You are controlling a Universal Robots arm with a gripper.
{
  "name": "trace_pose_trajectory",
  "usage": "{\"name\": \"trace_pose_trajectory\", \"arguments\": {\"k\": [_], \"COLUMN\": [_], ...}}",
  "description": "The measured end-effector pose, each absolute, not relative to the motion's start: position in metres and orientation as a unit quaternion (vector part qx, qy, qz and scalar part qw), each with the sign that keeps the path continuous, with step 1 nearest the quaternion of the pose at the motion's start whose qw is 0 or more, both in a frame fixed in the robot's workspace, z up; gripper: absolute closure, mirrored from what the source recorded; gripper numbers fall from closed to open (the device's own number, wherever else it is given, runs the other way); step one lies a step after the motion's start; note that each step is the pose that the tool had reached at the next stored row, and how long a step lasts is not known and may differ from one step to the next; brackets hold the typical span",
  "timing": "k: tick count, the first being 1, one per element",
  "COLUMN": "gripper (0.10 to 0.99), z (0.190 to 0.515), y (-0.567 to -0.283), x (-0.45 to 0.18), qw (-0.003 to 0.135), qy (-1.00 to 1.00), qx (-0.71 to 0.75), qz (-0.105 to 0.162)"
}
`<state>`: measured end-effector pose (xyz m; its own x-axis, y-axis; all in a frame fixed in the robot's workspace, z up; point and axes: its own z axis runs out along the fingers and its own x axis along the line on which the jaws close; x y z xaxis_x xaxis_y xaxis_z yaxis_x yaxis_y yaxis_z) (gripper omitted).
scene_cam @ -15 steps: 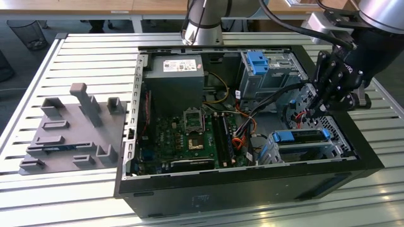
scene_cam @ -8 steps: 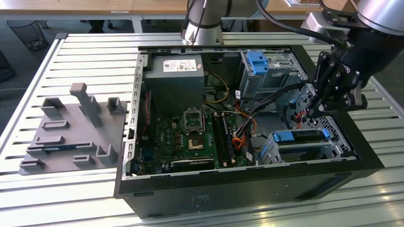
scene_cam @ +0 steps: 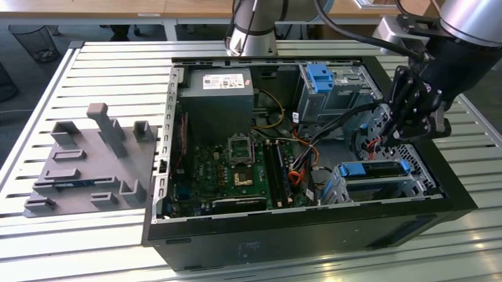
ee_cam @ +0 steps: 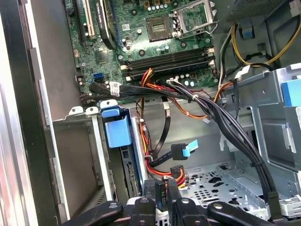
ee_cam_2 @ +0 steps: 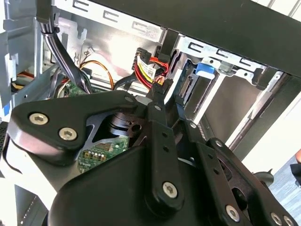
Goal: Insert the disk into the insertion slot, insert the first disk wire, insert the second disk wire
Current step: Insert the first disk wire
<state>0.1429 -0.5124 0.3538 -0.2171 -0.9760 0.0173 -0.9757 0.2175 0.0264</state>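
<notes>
Blue-framed disk [ee_cam: 117, 131] is sitting in the insertion slot [scene_cam: 418, 174] already?
Yes, seated. The hand [ee_cam: 161, 200] has its part-open fingers around a black plug [ee_cam: 161, 188] near its back edge, probably lining it up for connecting.

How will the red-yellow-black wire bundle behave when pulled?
Probably floppy: the wire bundle sags in loose curves. Its black plug, between the gripper's still open fingers, looks rigid. Likely light, though tethered, so it may tug back.
</notes>
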Motion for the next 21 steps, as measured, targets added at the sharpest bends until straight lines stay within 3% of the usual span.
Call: {"name": "trace_pose_trajectory", "arguments": {"k": [11,13,21], "gripper": [0.839,0.918,0.922], "z": [0.3507,0.3507,0.3502], "y": [-0.5107,-0.5107,-0.5106], "x": [0.1435,0.1435,0.1435], "qw": [0.021,0.021,0.021], "qy": [-0.784,-0.784,-0.746], "qx": [0.62,0.62,0.665], "qz": [0.002,0.002,0.004]}}
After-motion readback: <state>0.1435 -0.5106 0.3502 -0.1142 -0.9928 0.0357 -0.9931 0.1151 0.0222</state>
